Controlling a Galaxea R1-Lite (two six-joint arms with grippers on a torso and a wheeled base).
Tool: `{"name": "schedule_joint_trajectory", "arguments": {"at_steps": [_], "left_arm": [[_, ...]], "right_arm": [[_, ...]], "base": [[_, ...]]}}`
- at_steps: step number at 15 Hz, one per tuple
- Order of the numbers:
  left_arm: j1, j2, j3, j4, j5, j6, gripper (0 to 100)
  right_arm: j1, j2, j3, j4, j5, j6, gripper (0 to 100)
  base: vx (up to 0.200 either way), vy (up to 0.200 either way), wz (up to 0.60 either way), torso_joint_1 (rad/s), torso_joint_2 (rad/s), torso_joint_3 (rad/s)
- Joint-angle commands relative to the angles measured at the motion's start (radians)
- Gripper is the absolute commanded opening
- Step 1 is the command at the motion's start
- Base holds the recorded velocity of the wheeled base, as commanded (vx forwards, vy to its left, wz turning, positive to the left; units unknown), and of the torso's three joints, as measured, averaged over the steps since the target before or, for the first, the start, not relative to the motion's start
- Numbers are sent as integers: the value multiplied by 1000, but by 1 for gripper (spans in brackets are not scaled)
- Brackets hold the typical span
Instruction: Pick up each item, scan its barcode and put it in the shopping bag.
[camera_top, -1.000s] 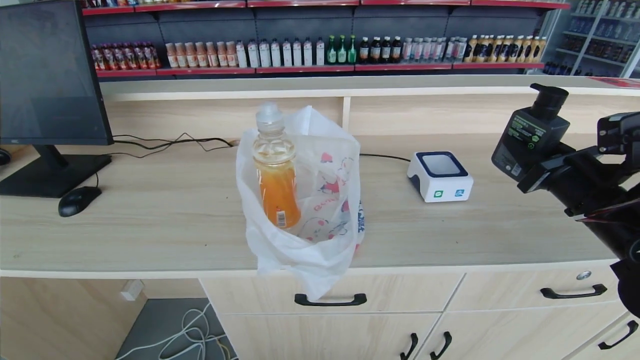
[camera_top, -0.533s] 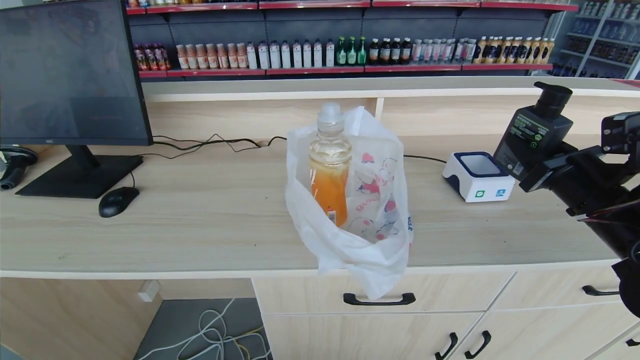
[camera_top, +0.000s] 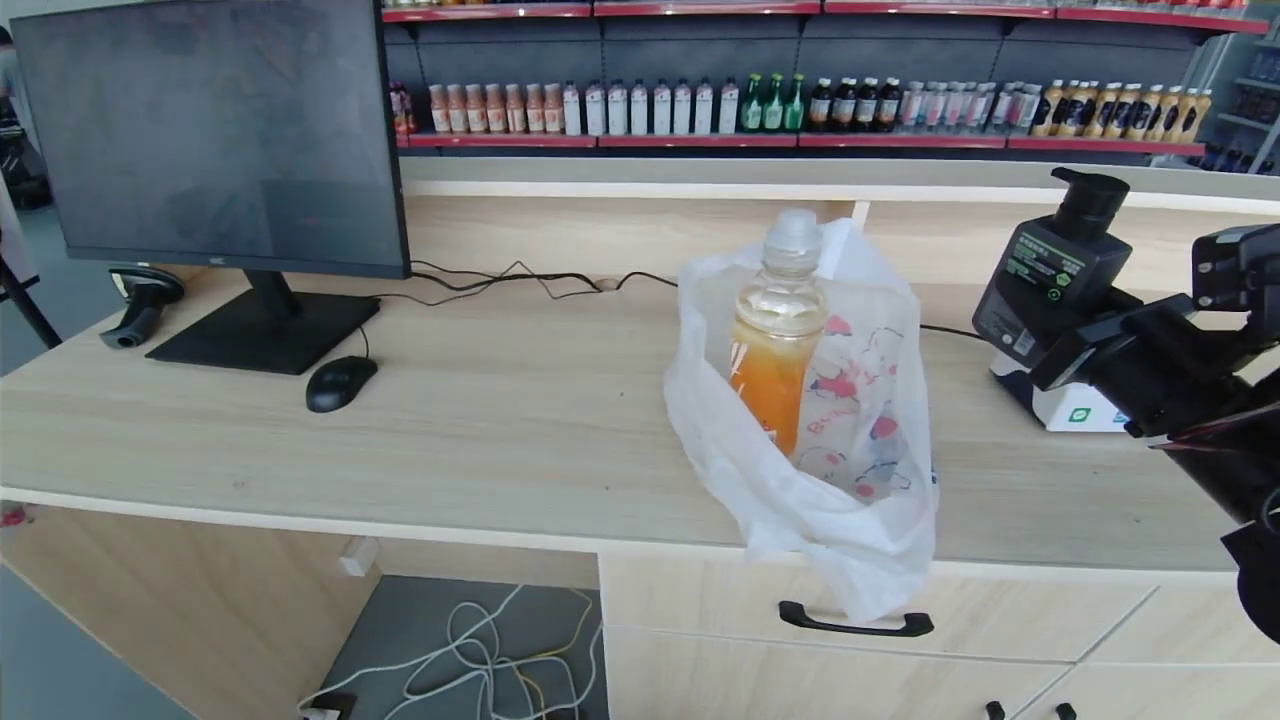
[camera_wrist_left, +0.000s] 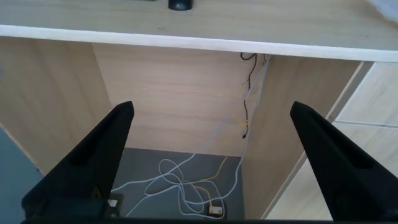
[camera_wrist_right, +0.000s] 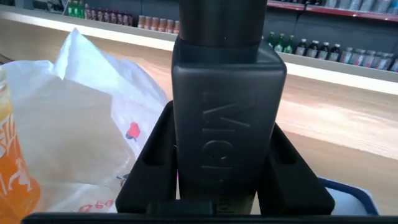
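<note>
**Risk check: pump bottle on its way to the bag**

Shop counter, light wood top (camera_top: 500, 440), drink shelves behind. My right gripper (camera_top: 1075, 345) is clamped on the lower body of the dark grey square pump bottle (camera_top: 1050, 280). I hold it in the air above the white-and-navy box barcode scanner (camera_top: 1075, 410) and to the right of the bag. My left gripper (camera_wrist_left: 211, 109) is spread wide with nothing in it, at counter-top height just off the front edge.

The thin white plastic shopping bag (camera_top: 860, 500) stands near the front edge, its lower fold drooping over it. The clear bottle of orange drink (camera_top: 775, 330) stands upright inside.

What could go wrong, in my judgement:
- Bag mouth is floppy and half taken. Coming in low, I could snag the rim and drag the bag off the edge.
- Setting down against the orange bottle could tip it.
- I grip low and the pump head is heavy, so the bottle may pivot.
- I can't tell whether the barcode faces the scanner window, so the scan may miss.
</note>
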Motion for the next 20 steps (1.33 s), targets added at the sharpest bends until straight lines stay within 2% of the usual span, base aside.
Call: {"name": "schedule_joint_trajectory", "arguments": {"at_steps": [1, 9, 17, 20], "left_arm": [[0, 0, 0, 0, 0, 0, 100], [0, 0, 0, 0, 0, 0, 100], [0, 0, 0, 0, 0, 0, 100], [0, 0, 0, 0, 0, 0, 100]], "right_arm": [[-4, -14, 6, -5, -2, 0, 0], [-2, -2, 14, -5, -2, 0, 0], [15, 150, -6, -5, -1, -2, 0], [58, 156, 6, -5, -1, -2, 0]], "base": [[0, 0, 600, 17, 7, 2], [0, 0, 0, 0, 0, 0], [0, 0, 0, 0, 0, 0], [0, 0, 0, 0, 0, 0]]}}
